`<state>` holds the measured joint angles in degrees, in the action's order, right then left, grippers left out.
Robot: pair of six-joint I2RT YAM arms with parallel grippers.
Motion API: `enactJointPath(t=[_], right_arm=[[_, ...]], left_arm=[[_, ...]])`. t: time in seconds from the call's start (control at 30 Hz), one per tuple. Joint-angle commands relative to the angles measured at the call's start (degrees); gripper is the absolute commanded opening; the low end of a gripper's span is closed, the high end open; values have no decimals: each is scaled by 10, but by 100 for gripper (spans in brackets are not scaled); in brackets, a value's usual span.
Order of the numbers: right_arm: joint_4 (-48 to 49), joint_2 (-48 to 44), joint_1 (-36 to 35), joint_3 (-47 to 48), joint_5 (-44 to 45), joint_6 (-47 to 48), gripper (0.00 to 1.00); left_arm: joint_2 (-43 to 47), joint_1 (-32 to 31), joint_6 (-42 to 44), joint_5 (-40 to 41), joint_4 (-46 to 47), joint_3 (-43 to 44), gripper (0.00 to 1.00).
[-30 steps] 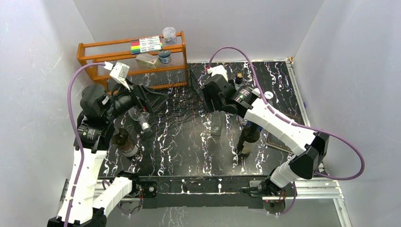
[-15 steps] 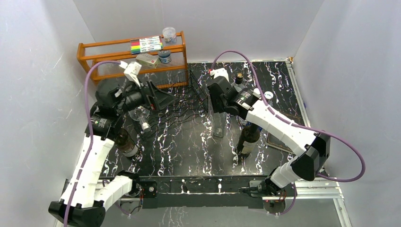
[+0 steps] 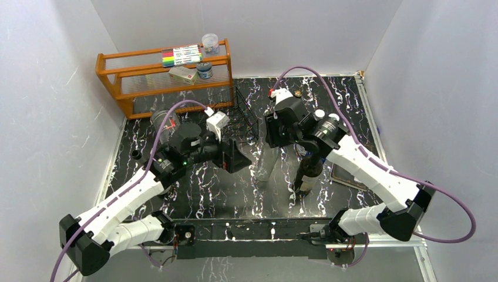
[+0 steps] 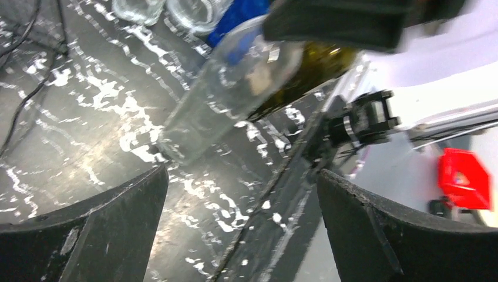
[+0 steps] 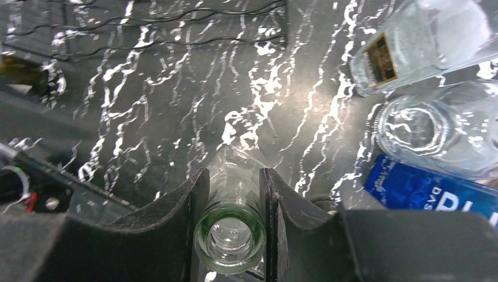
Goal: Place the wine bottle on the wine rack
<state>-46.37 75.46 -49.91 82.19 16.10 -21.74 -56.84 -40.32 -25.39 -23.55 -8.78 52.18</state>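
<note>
My left gripper (image 4: 242, 176) has swung to the table's middle, fingers spread. My right gripper (image 5: 234, 176) has clamped and pinches the wine bottle (image 5: 230, 238) by its neck. Beside it a blue label (image 5: 423, 188) reads "PL". Beyond stands the wine rack (image 3: 246, 114), apart from the bottle.

Blk table (image 3: 235, 191): rack (image 3: 244, 116), shelf (image 3: 136, 88), bottles (image 3: 309, 168)

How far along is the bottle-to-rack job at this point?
Done: the right gripper is shut on the neck of the clear bottle. In hand: the bottle is held tilted; the left gripper hangs open beside it. Left: carry it to the wire rack and lay it in a cradle.
</note>
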Motion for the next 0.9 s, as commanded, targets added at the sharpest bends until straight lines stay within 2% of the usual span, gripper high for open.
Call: enactJointPath(t=[0.0,0.07,0.27,0.33,0.43,0.6,0.87], right_arm=[[56,-52,-1,2,-98,-9,13],[69,-68,-1,-8,-141,-20,13],[114,-100,-1,-46,-216,-52,12],[131,-103,-1,-57,-237,-60,12],[139,-103,-1,-68,-259,-67,8],[143,-103,-1,-73,-275,-70,7],[153,-104,-1,-68,-288,-76,7]], left_arm=[[25,-3,106,14,68,-71,98],[29,-4,130,-18,93,-103,98],[28,-4,113,-122,210,-180,98],[29,-4,119,-131,238,-196,98],[24,-4,140,-131,241,-202,98],[4,-3,162,-209,225,-199,95],[4,-4,198,-215,208,-194,89]])
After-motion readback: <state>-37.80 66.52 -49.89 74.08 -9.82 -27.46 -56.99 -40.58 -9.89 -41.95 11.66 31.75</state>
